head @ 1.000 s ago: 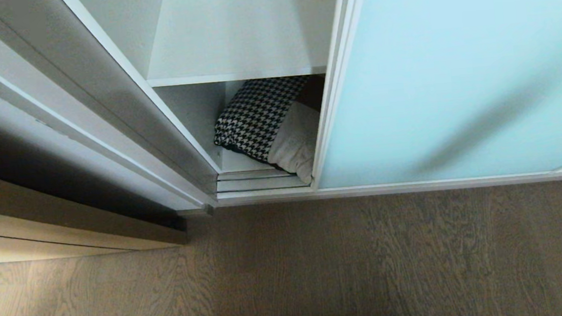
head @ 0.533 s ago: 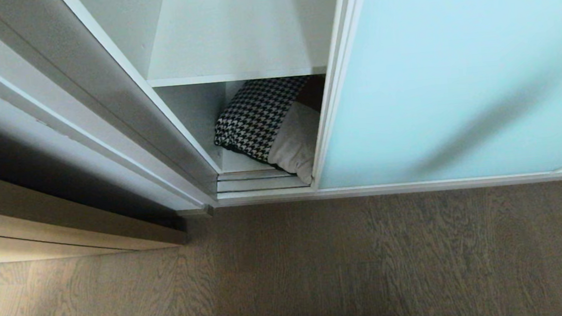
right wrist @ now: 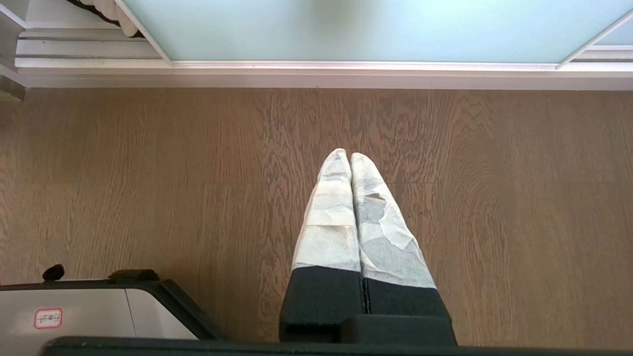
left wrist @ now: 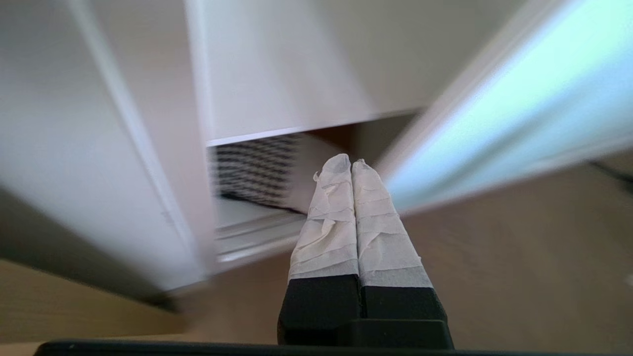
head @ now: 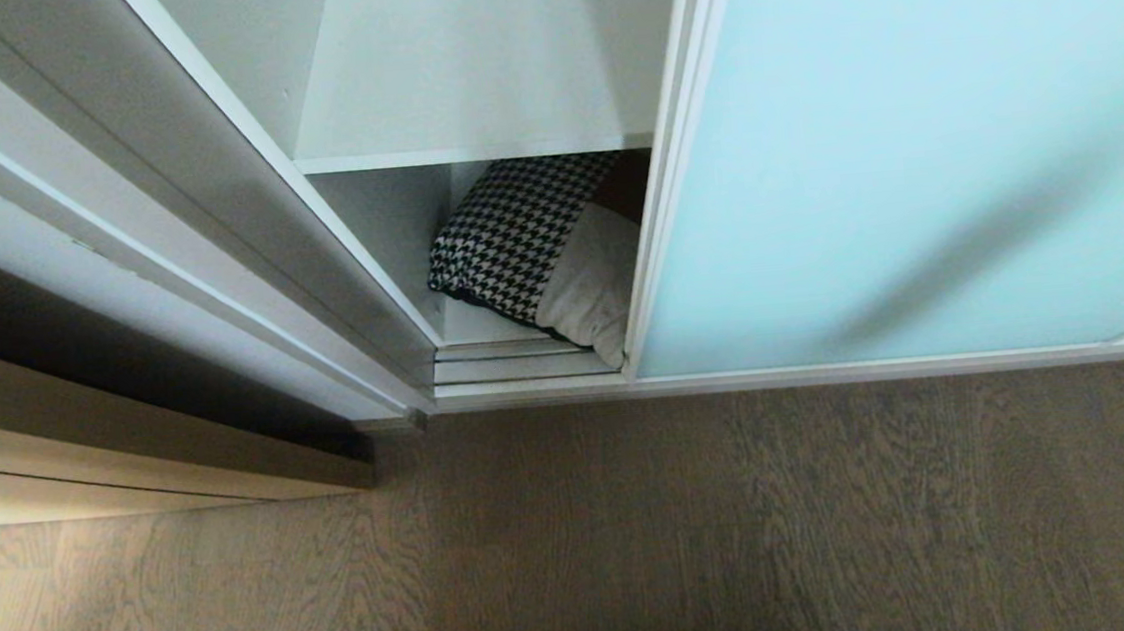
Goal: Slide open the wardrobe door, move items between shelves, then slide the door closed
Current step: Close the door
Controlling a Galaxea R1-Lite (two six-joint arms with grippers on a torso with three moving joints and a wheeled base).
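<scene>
Cushion (head: 527,248) is sitting on the bottom shelf (head: 467,325), leaning out toward the door track, with the door (head: 910,148) slid only part way so a narrow gap is left. The upper shelf (head: 463,73) above it is bare.

Left hand (left wrist: 351,164) is seen clenched with nothing in it, out in front of the gap and aimed at the cushion. Right hand (right wrist: 350,154) is clenched too, empty, parked over the floor (right wrist: 148,173) in front of the door.

Stuff that could go wrong, probably: the gap looks tight, so the door frame or the side wall could get clipped on the way in. The cushion can't be grabbed until those fingers are spread. Soft corner might also get snagged on the track.

Neither hand is caught by the head view; only the wrist views show them. The upper shelf's full depth is only shown from the head.
</scene>
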